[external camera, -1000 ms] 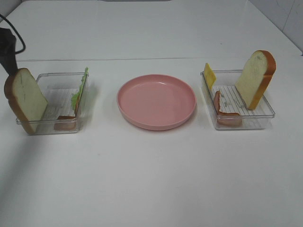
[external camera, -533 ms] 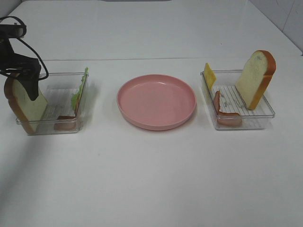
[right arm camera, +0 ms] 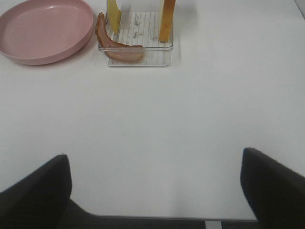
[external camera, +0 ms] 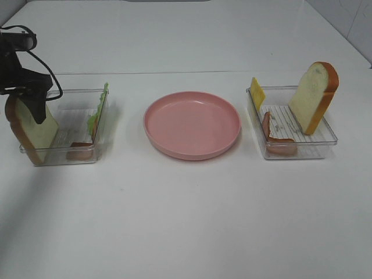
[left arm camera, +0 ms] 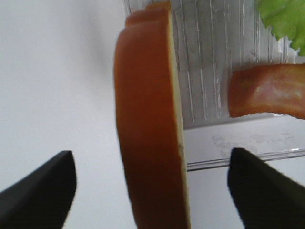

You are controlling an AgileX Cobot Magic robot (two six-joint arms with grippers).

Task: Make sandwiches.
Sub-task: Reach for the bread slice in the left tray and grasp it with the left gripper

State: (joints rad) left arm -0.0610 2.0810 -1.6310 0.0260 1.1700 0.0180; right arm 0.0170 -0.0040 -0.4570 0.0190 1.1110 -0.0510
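Between left hand's (left arm camera: pixel 151 191) spread jaws: bread slice (left arm camera: pixel 147 119) upright, untouched.

The left gripper (left arm camera: pixel 151 191) and right gripper (right arm camera: pixel 155 191) have black wedge-shaped fingers (left arm camera: pixel 40 188); a black cable (external camera: pixel 49 72) loops nearby.

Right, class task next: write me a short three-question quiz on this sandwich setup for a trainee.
1. True or false: the pink plate already holds food.
2. Which clear tray holds the lettuce leaf? A) the left tray B) the right tray
3. Fill in: the left gripper has open jaws either side of an upright ___.
Key: 1 false; 2 A; 3 bread slice.
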